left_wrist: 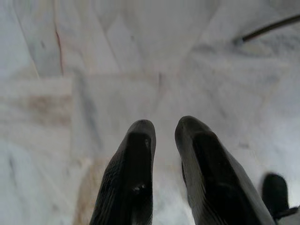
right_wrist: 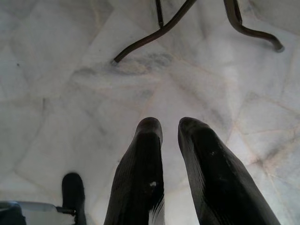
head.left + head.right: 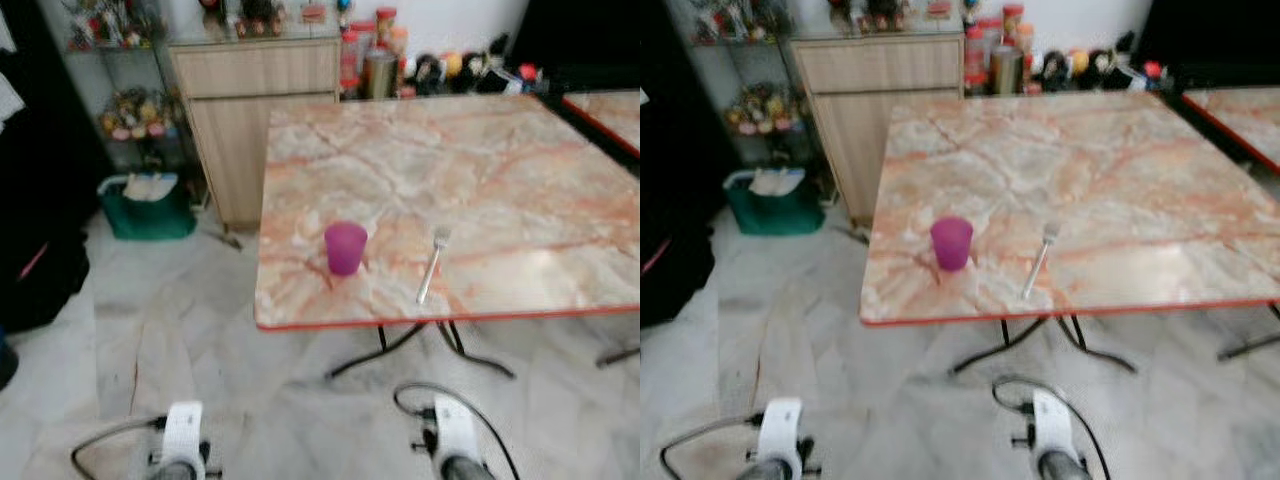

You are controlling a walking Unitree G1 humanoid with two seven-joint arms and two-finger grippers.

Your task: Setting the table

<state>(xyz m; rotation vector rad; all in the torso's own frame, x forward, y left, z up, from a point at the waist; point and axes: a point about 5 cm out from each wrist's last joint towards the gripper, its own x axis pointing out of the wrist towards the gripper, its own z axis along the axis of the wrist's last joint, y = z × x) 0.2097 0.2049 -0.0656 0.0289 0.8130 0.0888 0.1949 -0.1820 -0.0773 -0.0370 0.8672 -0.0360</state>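
No writing or brand can be read on anything here — the jars and bottles [image 3: 378, 45] beyond the far edge of the table [image 3: 520, 170] are too blurred to make out labels. The table has a pink-and-cream marbled top with a red rim and dark curved metal legs [image 2: 154, 35]. A purple cup [image 3: 345, 248], translucent and upright, stands near the table's front edge toward its left corner; a silver fork [image 3: 432, 266] lies just to its right, apart from it, handle reaching the front edge and tines pointing toward the far edge. The left gripper [image 1: 164, 129] and right gripper [image 2: 169, 125] hang low over the pale marble floor [image 3: 200, 320] in front of the table — each holds nothing, fingers slightly parted with a narrow gap between the tips.
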